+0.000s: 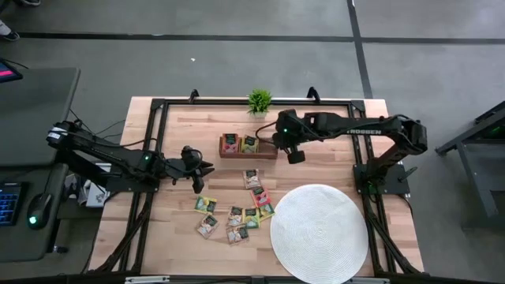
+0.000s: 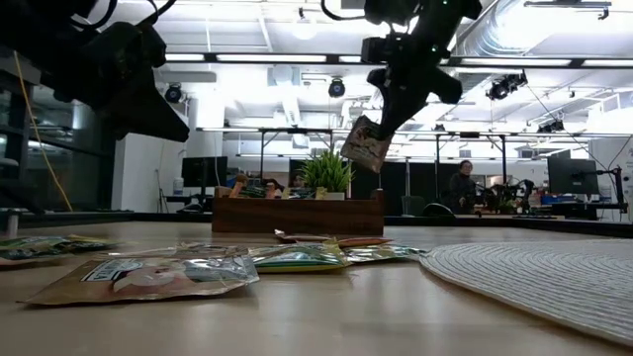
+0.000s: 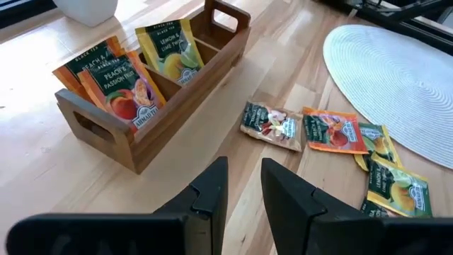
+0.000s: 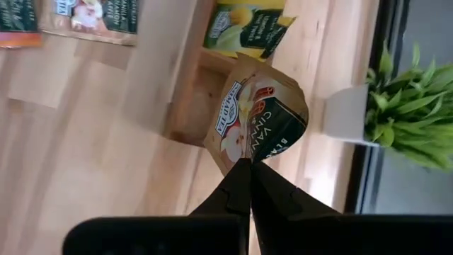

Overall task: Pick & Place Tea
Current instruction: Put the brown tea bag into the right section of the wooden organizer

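Observation:
My right gripper (image 4: pixel 249 164) is shut on a brown tea packet (image 4: pixel 260 117) with a dark label. It holds the packet above the right end of the wooden box (image 1: pixel 248 149), near the potted plant (image 1: pixel 259 100). In the low view the packet (image 2: pixel 364 144) hangs in the air over the box (image 2: pixel 297 213). The box holds peach packets (image 3: pixel 117 78) and a lemon packet (image 3: pixel 170 49), standing upright in its compartments. Several more packets (image 1: pixel 235 211) lie flat on the table. My left gripper (image 3: pixel 244 170) is open and hovers left of the box, holding nothing. My right gripper pinches the brown packet by one edge (image 4: pixel 244 157) between its two fingertips, coming from above and pointing down. The packet is lifted clear and hangs tilted below the fingers (image 2: pixel 388 104), above the box's right compartment.
A round white mat (image 1: pixel 319 233) lies on the table's near right part. Loose packets (image 3: pixel 336 131) are scattered between the box and the mat. The plant's white pot (image 4: pixel 347 113) stands just behind the box. Bare wood shows on the table's left part (image 1: pixel 170 229).

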Tool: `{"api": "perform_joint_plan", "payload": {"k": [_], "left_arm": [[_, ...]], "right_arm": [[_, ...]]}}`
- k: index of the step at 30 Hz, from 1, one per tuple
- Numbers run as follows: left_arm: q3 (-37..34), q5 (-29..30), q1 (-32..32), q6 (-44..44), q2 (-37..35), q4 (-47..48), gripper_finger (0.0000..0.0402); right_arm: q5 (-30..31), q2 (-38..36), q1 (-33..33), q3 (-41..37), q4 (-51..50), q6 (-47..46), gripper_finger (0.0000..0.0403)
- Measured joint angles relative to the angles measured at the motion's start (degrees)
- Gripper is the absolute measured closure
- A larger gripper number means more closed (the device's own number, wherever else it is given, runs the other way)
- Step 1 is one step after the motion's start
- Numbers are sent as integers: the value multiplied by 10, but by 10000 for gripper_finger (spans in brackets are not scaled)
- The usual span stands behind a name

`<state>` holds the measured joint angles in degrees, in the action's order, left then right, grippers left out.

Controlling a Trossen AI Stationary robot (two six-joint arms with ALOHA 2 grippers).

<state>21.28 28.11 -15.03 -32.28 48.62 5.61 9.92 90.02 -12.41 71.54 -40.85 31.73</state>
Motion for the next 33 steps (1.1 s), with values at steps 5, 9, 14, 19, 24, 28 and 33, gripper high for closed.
{"api": "perform_joint_plan", "payload": {"k": [5, 9, 14, 19, 24, 28, 33], "left_arm": [[0, 1, 0, -6, 0, 1, 316], [0, 1, 0, -6, 0, 5, 316], [0, -7, 0, -6, 0, 6, 316], [0, -9, 0, -6, 0, 10, 316], [0, -13, 0, -6, 0, 23, 316], [0, -20, 0, -6, 0, 23, 316], [0, -20, 0, -6, 0, 24, 316]], "right_arm": [[18, 52, -5, 66, -56, 10, 403], [19, 119, -8, 168, -131, 8, 403], [19, 180, -14, 261, -225, 5, 403], [20, 203, -15, 280, -244, 5, 403], [12, 221, -14, 280, -238, 8, 403], [20, 239, -14, 279, -243, 8, 403], [17, 254, -14, 279, -239, 8, 403]]}}
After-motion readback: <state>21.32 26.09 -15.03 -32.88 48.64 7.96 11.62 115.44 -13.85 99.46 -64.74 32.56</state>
